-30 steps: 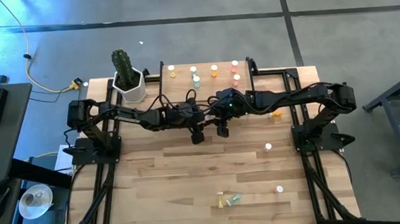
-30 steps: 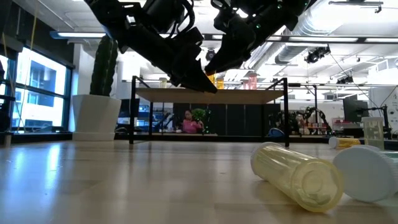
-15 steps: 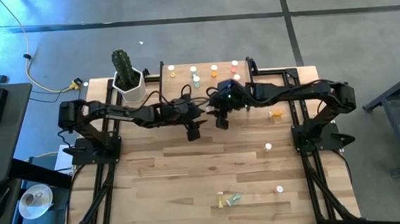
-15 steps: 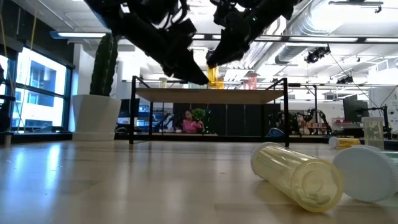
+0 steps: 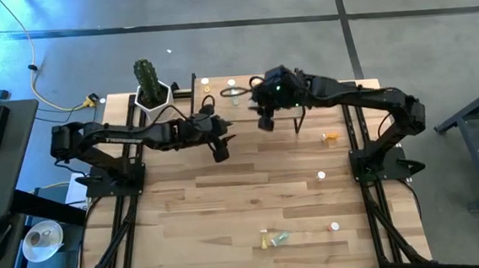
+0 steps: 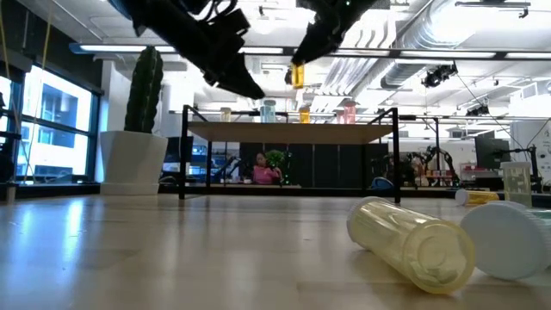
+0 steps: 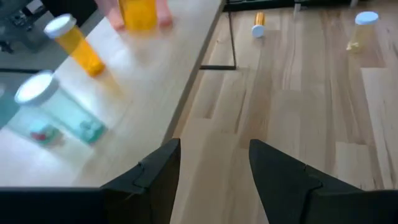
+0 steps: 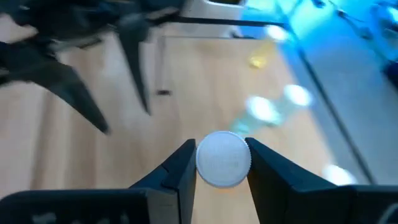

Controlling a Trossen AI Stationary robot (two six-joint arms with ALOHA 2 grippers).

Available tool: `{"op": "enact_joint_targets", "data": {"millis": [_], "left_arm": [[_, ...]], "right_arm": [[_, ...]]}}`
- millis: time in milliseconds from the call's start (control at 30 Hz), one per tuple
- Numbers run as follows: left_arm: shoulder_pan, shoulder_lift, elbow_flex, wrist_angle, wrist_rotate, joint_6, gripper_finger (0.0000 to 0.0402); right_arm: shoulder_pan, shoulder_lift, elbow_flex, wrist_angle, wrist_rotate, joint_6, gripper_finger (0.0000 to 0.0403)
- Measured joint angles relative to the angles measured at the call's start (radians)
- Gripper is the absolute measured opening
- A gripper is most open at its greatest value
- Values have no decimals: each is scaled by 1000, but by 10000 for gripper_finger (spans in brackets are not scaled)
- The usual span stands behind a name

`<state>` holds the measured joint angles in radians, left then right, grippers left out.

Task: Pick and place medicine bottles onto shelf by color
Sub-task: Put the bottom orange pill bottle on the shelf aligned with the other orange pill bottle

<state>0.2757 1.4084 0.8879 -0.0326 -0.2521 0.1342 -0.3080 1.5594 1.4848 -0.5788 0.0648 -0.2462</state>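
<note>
My right gripper (image 5: 264, 122) is shut on an orange bottle (image 6: 297, 76) with a white cap. It holds it in the air, higher than the light-wood shelf (image 6: 288, 132) and in front of its near edge. Several bottles stand on the shelf (image 5: 244, 85); an orange one (image 7: 78, 46) and a green one (image 7: 50, 112) show in the left wrist view. My left gripper (image 5: 220, 152) is open and empty (image 7: 214, 165) above the table, near the shelf's left front corner. More bottles lie loose on the table (image 5: 272, 239). My right gripper pinches the orange bottle at its white cap (image 8: 222, 158), one finger on each side of it. The fingers come from above, pointing down. The bottle's body (image 6: 297, 77) hangs upright below the fingers, clear of the table and the shelf.
A cactus in a white pot (image 5: 154, 93) stands left of the shelf. A yellow bottle (image 6: 413, 241) lies near the table's front edge. An orange bottle (image 5: 331, 136) and two white-capped ones (image 5: 321, 176) lie on the right half.
My right gripper has risen and gone toward the table's far edge, to the shelf, carrying the orange bottle upright. My left gripper has drawn back toward the table's left edge and risen a little, staying empty.
</note>
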Motion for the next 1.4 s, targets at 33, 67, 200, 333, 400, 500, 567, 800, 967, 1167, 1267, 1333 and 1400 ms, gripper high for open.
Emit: {"op": "enact_joint_targets", "data": {"millis": [33,67,200,333,400,500,567,800,967,1167,1267,1333,1400], "left_arm": [[7,-13,-18,15,9,-6,180],[14,-26,-37,42,21,-15,180],[45,-87,-128,128,47,-66,180],[68,-135,-197,204,47,-94,180],[77,-151,-214,216,47,-105,180],[82,-160,-220,218,47,-105,180],[82,-160,-221,217,47,-105,180],[82,-160,-221,219,53,-105,180],[82,-160,-221,215,64,-105,180],[82,-160,-221,215,62,-105,180],[82,-160,-221,214,62,-105,180],[82,-160,-221,214,62,-105,180],[82,-160,-221,214,62,-105,180]], "right_arm": [[-3,-6,23,-31,22,-8,108],[-6,-16,46,-49,40,-19,108],[-15,-86,91,-68,46,-50,108],[-24,-182,88,-61,52,-76,108],[-38,-229,79,-61,59,-68,108],[-62,-277,38,-56,59,-43,108],[-82,-300,-17,-34,58,-23,108],[-144,-293,-277,230,-15,74,108],[-150,-230,-321,276,-49,136,108],[-158,-124,-260,262,-86,137,108],[-169,-96,-241,260,-103,156,108],[-176,-81,-235,262,-103,166,108],[-181,-67,-235,263,-103,171,108]]}}
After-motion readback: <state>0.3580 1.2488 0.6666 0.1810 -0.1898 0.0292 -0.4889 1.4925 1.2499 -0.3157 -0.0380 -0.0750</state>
